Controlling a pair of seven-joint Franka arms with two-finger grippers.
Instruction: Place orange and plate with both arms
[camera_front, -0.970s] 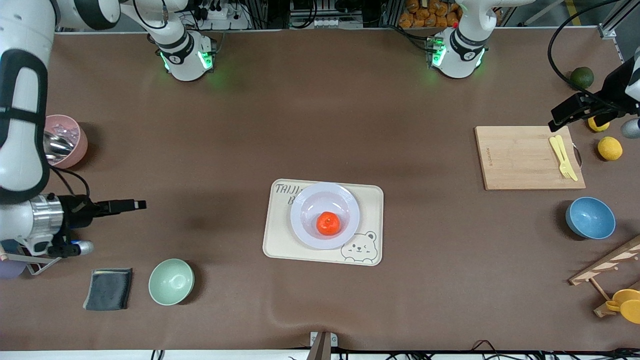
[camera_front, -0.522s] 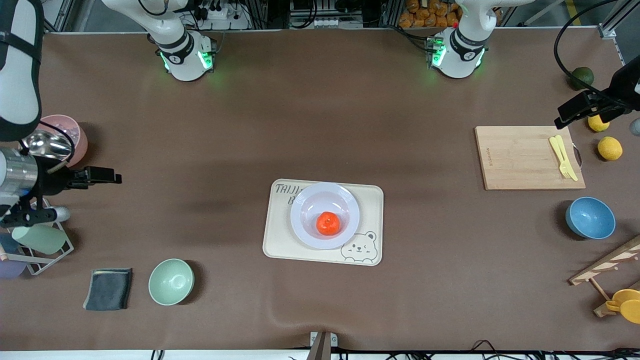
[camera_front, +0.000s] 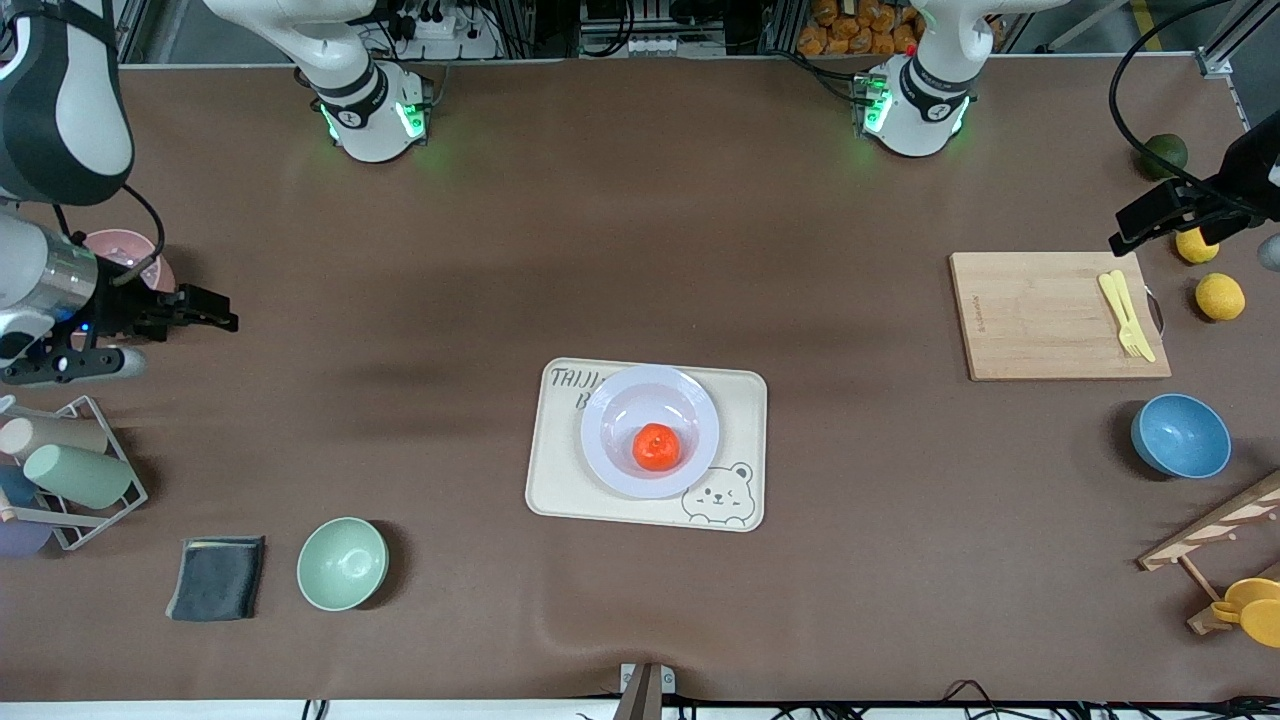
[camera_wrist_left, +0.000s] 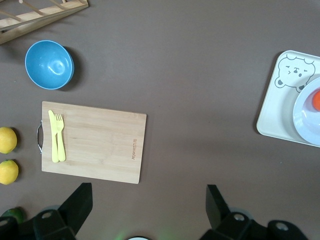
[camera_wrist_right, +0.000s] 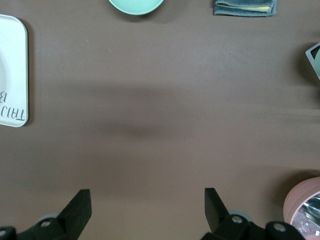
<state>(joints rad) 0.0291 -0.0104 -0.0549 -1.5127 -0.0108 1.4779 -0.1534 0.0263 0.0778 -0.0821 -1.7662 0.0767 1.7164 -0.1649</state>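
Observation:
The orange (camera_front: 657, 447) lies in the pale plate (camera_front: 608, 405), which rests on the cream bear-printed tray (camera_front: 556, 480) at the table's middle. In the left wrist view only a sliver of the orange (camera_wrist_left: 316, 100) shows, with part of the plate (camera_wrist_left: 306, 120) and the tray (camera_wrist_left: 280, 107). My left gripper (camera_front: 1125, 232) hangs open and empty over the table by the cutting board's corner; its fingers stand wide apart (camera_wrist_left: 147, 189). My right gripper (camera_front: 218, 312) hangs open and empty beside the pink cup, over bare table (camera_wrist_right: 147, 192). Both are far from the tray.
Toward the left arm's end lie a wooden cutting board (camera_front: 1050, 315) with a yellow fork and knife (camera_front: 1125, 312), two lemons (camera_front: 1220, 297), a dark green fruit (camera_front: 1165, 153), a blue bowl (camera_front: 1181, 436) and a wooden rack (camera_front: 1215, 528). Toward the right arm's end: pink cup (camera_front: 120, 248), cup rack (camera_front: 70, 470), grey cloth (camera_front: 217, 577), mint bowl (camera_front: 342, 563).
My right arm has pulled back from over the cup rack to beside the pink cup, uncovering the rack. My left gripper drew slightly toward the table's end, then held still. Orange and plate unmoved.

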